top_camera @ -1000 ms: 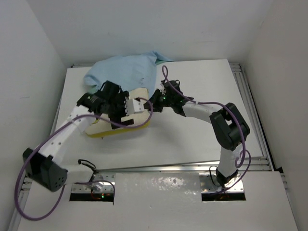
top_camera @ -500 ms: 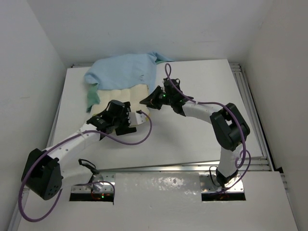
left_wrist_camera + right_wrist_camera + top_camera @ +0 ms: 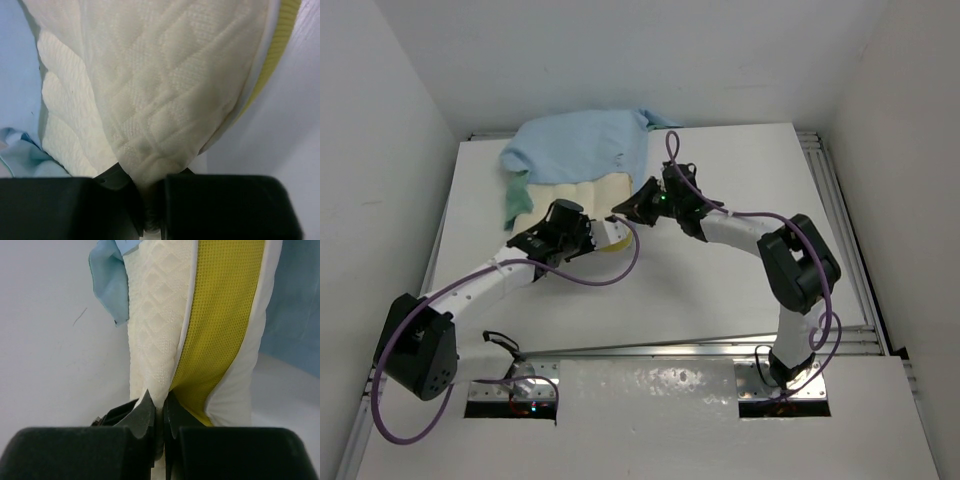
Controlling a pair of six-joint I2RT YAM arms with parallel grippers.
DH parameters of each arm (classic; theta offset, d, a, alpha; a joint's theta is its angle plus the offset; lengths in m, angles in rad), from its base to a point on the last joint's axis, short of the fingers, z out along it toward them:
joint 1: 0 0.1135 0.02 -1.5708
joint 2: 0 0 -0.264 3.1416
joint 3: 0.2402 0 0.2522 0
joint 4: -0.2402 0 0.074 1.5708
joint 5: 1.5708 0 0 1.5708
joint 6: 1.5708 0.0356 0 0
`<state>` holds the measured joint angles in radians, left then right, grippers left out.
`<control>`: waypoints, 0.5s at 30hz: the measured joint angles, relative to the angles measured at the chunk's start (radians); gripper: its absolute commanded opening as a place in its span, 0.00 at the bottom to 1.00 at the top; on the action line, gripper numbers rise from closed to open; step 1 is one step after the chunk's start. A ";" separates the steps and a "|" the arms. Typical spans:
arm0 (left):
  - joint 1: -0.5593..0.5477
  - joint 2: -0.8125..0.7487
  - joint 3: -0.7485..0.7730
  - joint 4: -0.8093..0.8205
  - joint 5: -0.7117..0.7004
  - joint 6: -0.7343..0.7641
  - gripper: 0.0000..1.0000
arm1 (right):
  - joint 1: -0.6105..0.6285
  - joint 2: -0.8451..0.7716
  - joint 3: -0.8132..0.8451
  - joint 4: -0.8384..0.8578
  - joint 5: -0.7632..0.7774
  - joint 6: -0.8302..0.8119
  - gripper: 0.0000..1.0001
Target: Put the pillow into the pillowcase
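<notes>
The cream quilted pillow [image 3: 578, 194] lies at the back left of the table, its far part under the light blue pillowcase [image 3: 578, 146]. My left gripper [image 3: 597, 236] is shut on the pillow's near corner; the left wrist view shows the cream cover [image 3: 150, 90] bunched between the jaws of that gripper [image 3: 150, 192]. The right gripper [image 3: 624, 209] is shut on the pillow's right edge, pinching the cream cover beside the yellow band [image 3: 220, 315] at the tips of this gripper [image 3: 159, 410]. Blue pillowcase fabric [image 3: 107, 280] hangs past the pillow.
A mint-green fold of the pillowcase [image 3: 513, 203] shows at the pillow's left. White walls close in the table [image 3: 720, 290] on the left, back and right. Purple cables loop off both arms. A metal rail [image 3: 700, 348] runs along the near edge.
The left arm came down to the pillow's near corner, and its jaws closed there. The pillow's near right part stayed off the table. The right gripper kept its hold.
</notes>
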<state>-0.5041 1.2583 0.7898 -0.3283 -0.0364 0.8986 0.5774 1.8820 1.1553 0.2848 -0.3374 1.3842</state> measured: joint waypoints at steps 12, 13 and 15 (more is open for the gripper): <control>0.008 -0.067 0.117 -0.122 -0.039 -0.112 0.00 | -0.143 -0.154 -0.143 -0.046 -0.005 -0.111 0.62; 0.008 -0.076 0.121 -0.125 -0.040 -0.111 0.00 | -0.167 -0.158 -0.153 -0.074 0.018 -0.125 0.62; 0.008 -0.086 0.125 -0.128 -0.043 -0.109 0.00 | -0.190 -0.108 -0.110 -0.122 0.048 -0.161 0.62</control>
<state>-0.4965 1.1721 0.9146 -0.4564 -0.0799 0.7895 0.3870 1.7744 1.0451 0.1631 -0.2890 1.2232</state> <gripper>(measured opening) 0.095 0.615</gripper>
